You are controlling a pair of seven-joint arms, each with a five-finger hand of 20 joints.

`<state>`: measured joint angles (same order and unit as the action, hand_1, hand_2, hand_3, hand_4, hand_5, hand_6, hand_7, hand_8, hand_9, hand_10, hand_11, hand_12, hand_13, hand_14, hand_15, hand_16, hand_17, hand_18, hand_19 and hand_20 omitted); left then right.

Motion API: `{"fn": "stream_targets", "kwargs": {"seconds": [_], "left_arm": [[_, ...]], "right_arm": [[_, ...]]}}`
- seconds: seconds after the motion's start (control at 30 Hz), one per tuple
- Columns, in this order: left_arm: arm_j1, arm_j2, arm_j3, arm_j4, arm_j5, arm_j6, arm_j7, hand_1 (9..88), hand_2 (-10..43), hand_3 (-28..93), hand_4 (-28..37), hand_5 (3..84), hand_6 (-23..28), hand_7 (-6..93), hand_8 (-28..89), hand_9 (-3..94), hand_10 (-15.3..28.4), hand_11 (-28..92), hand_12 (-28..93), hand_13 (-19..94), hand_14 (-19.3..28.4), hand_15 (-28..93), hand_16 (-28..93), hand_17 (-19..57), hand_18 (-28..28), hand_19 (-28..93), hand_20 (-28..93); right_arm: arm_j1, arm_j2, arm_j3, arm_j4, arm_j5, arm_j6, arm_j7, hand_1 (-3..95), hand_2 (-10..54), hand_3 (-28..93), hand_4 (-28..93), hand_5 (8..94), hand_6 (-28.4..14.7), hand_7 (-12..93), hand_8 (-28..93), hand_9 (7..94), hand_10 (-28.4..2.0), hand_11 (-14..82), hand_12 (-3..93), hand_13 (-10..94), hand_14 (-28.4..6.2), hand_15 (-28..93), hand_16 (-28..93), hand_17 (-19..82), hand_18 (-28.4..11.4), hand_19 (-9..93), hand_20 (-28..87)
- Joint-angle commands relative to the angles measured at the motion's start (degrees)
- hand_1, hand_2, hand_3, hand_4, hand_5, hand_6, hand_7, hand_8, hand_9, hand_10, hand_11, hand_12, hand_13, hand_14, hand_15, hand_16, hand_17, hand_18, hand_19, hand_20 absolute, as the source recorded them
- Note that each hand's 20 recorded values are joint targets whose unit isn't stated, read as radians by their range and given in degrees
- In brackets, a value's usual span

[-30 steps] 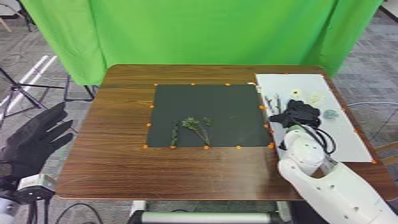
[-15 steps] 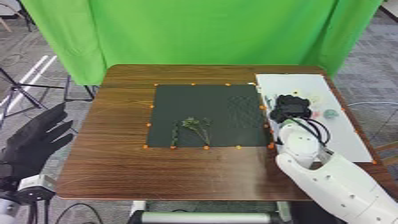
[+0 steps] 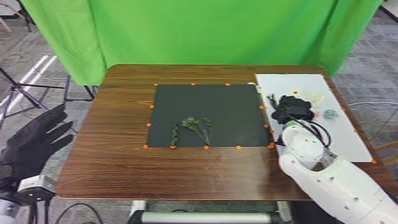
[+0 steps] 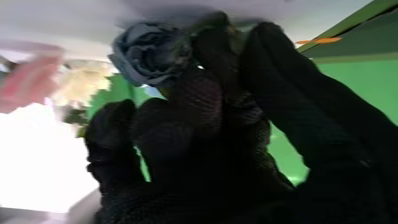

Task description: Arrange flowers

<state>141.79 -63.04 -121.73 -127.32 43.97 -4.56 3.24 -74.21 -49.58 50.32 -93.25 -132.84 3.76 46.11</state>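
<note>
At the frame's right, over the white sheet [image 3: 346,142], the right robot hand [image 3: 295,107] seems to be pinching a sprig [image 3: 274,100]. Its fingers crowd the blue flower [image 4: 149,52], so lifting carelessly could drag that along.

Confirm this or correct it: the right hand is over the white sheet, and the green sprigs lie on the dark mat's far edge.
Wrong edge: the head view shows the sprigs at the mat's near edge. The right hand is over the white sheet.
</note>
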Motion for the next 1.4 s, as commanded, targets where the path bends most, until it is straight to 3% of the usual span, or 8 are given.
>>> {"fn": "stream_targets", "kwargs": {"seconds": [0.03, 0.23, 0.47, 0.87, 1.13, 1.4], "left_arm": [[0.8, -0.57, -0.27, -0.31, -0.24, 0.29, -0.05, 22.5, -6.6, 69, -28.2, 24.5, 1.5, 17.8, -9, 18.8, 8.8, 9, 20, 15, 11.9, 13, 8, -11.8, 18.8, 35, 10], [0.8, -0.37, -0.31, -0.29, -0.27, 0.11, -0.11, 22.5, -6.6, 69, -28.2, 24.4, 1.5, 17.9, -9, 18.8, 8.8, 9, 20, 15, 11.9, 13, 8, -11.8, 19.2, 35, 10], [0.3, -0.21, -0.06, -0.03, -0.36, -0.32, -0.64, 22.4, -6.6, 69, -28.2, 24.4, 1.4, 17.9, -9, 18.7, 8.8, 9, 20, 15, 12.0, 13, 8, -11.9, 19.3, 35, 10], [0.7, -0.13, -0.31, -0.14, -0.47, -0.30, -0.86, 22.3, -6.5, 69, -28.2, 24.4, 1.4, 17.9, -9, 18.7, 8.8, 9, 20, 14, 12.1, 13, 8, -11.9, 19.4, 35, 10], [-0.3, 0.43, 0.21, 0.30, -0.47, -0.74, -1.34, 22.3, -6.5, 69, -28.3, 24.4, 1.4, 18.0, -9, 18.7, 8.8, 9, 20, 14, 12.1, 13, 8, -12.0, 19.4, 35, 10], [0.1, 0.31, -0.03, 0.19, -0.41, -0.78, -1.57, 22.4, -6.4, 69, -28.2, 24.4, 1.4, 17.9, -9, 18.7, 8.8, 9, 20, 14, 12.1, 13, 8, -11.9, 19.4, 35, 10]], "right_arm": [[-3.9, 1.5, 3.8, -6.9, 3.8, 7.6, -0.6, 40.5, -9.4, 87, -17, 69.8, -2.1, 53, 23, 67.8, -13.5, 52.0, 63.0, 61, -12.3, 85, 38, 23, -22.4, 83, 59], [-5.7, 1.8, 5.5, -13.9, 4.7, 9.9, -1.1, 39.2, -9.1, 88, -15, 69.9, -2.2, 55, 24, 67.7, -13.8, 51.3, 62.9, 61, -12.5, 85, 38, 23, -22.6, 83, 59], [-7.5, -1.1, 2.5, -18.4, 3.0, 5.9, -2.2, 38.9, -8.8, 88, -15, 70.0, -2.2, 55, 24, 67.6, -13.8, 50.6, 63.3, 61, -12.8, 85, 37, 23, -22.6, 83, 59], [-8.7, -3.8, -5.2, -16.3, -5.1, -3.7, -4.2, 38.2, -8.4, 88, -14, 70.0, -2.3, 55, 24, 67.7, -13.5, 50.4, 63.2, 61, -12.7, 85, 37, 23, -22.9, 83, 59], [-8.3, -5.9, -6.2, -15.5, -5.9, -5.4, -3.6, 38.9, -7.3, 86, -14, 70.0, -2.7, 55, 22, 67.6, -13.0, 51.5, 63.0, 61, -12.7, 85, 37, 23, -23.2, 83, 59], [-9.1, -5.1, -4.8, -16.0, -5.5, -6.5, -3.4, 35.0, -9.5, 81, -24, 67.6, -2.0, 56, 21, 63.3, -13.3, 63.6, 47.4, 61, -12.8, 85, 38, 23, -23.5, 83, 59]]}}
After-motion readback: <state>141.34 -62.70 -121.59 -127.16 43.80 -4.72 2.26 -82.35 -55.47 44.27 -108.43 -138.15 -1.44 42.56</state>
